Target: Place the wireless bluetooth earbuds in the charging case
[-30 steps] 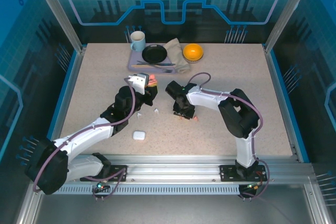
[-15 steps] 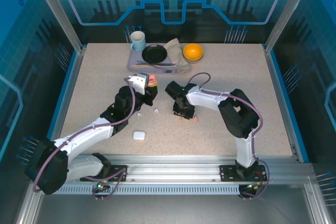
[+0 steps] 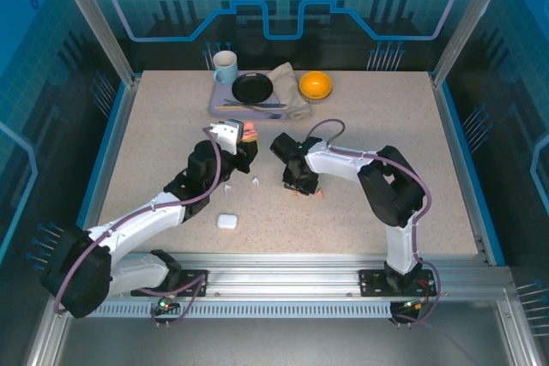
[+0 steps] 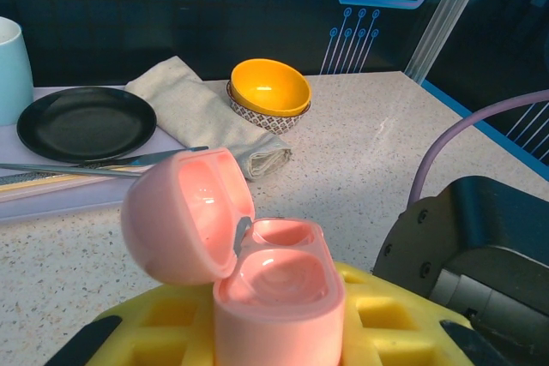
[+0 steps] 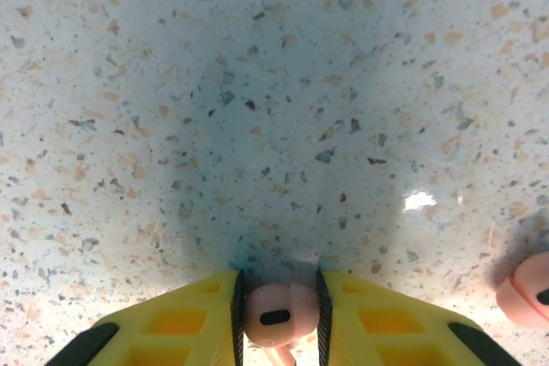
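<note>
L gripper [image 3: 244, 137] is clamped on the pink charging case [image 4: 276, 291] and holds it off the table [image 3: 154, 143], just left of centre in the top view. In the L wrist view the case stands upright at bottom centre btw the yellow pads [image 4: 167, 325]. Its lid [image 4: 182, 216] is hinged open and tipped to the left, and the 2 wells inside show bare pink.

R gripper [image 3: 297, 181] points down at the table, just right of centre in the top view. It is still part open around 1 pink earbud [image 5: 274, 313]. At bottom centre of the R wrist view the bud's rounded head sits btw the 2 yellow pads, w/ the stem running down toward the frame edge. Can't tell whether it's lifted clear of the surface. A 2nd pink earbud [image 5: 525, 291] lies on the table at the lower right edge of that view, apart from the gripper.

In the top view, 1 white earbud [image 3: 229, 186] and a 2nd white earbud [image 3: 256, 182] lie near each other on the table, just below the L gripper. A white case [image 3: 226, 221], lid closed, sits lower, left of centre. At upper centre a tray [image 3: 216, 102] carries a mug [image 3: 225, 66], black plate [image 3: 252, 87] and cutlery [image 3: 250, 107]. A napkin [image 3: 287, 83] overlaps its right end, and an orange bowl [image 3: 315, 85] sits just right of the napkin.
</note>
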Motion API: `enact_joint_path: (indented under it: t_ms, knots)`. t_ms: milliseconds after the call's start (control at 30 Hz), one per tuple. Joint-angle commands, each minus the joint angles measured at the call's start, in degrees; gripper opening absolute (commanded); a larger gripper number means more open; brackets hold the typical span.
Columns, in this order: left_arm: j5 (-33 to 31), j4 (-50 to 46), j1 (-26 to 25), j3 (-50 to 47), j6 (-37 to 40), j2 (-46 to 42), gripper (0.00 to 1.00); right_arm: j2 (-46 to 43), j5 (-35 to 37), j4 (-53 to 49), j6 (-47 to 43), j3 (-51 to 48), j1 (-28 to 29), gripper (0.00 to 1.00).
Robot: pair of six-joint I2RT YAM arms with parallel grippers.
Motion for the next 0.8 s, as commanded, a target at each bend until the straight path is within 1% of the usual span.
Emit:
enact_joint_path:
  t_ms: [0, 233, 433, 633, 767]
  knots:
    - [0.8, 1.5, 0.4, 1.2, -1.4, -0.2, 0.0, -2.8, -0.2, 0.9, 0.9, -1.5, 0.8, 0.28]
    - [0.6, 2.8, 0.4, -0.3, -1.0, -0.9, 0.0, -8.3, 1.8, 1.6, -0.3, -2.6, 0.1, 0.27]
    - [2.2, 7.9, 0.4, -3.7, 0.7, -1.4, 0.0, -16.3, 3.8, 2.3, -2.9, -4.4, -1.5, 0.27]
    - [9.1, 17.4, 0.4, -7.9, 3.5, -1.5, 0.0, -26.5, 5.1, 5.1, -9.0, -5.0, -4.6, 0.28]
    - [14.3, 19.4, 0.4, -7.7, 4.3, -0.9, 0.0, -32.8, 3.7, 9.7, -13.7, -5.3, -7.4, 0.29]
